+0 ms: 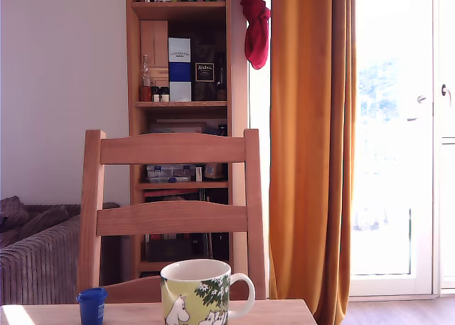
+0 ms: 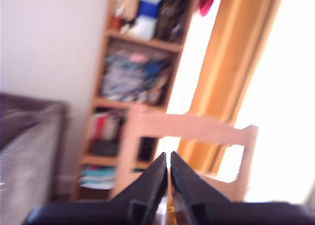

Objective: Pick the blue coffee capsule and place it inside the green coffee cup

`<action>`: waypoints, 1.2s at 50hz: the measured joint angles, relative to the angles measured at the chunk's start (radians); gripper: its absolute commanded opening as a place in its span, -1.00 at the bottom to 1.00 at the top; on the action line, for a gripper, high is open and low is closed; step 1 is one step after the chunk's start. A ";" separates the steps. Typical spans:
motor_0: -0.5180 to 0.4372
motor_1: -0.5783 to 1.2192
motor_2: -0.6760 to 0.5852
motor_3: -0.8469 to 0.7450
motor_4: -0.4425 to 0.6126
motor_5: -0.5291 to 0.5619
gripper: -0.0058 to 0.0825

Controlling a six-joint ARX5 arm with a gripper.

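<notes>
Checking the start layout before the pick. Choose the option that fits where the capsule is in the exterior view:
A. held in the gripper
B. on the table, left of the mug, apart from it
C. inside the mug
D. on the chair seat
B: the capsule stands upright on the table, at the exterior view's left of the mug, with a clear gap between them.

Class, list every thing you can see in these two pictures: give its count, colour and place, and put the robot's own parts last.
blue coffee capsule: one, dark blue, on the table at the exterior view's left, apart from the cup.
green coffee cup: one, yellow-green with white figures, on the table, handle toward the exterior view's right.
table: one, light wood, bottom edge.
chair: one, wooden, behind the table.
bookshelf: one, wooden, filled, behind the chair.
sofa: one, grey, exterior view's left.
curtain: one, orange, beside the window.
gripper: one, black, jaws nearly together, holding nothing, wrist view only.
</notes>
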 measured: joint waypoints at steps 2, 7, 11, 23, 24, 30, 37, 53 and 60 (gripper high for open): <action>0.000 0.000 0.000 0.000 0.032 -0.024 -0.90; -0.002 0.021 0.001 -0.002 0.100 -0.055 -0.90; -0.015 0.094 0.003 -0.002 0.109 -0.056 -0.90; -0.085 0.431 0.004 0.057 0.114 -0.046 -0.90; -0.093 0.462 0.004 0.075 0.113 -0.046 -0.90; -0.140 0.629 0.007 0.189 0.099 -0.039 -0.90; -0.196 0.835 0.056 0.239 0.068 -0.002 -0.90; -0.263 1.290 0.292 0.233 0.042 0.052 0.18; -0.269 1.499 0.409 0.112 0.066 0.086 0.48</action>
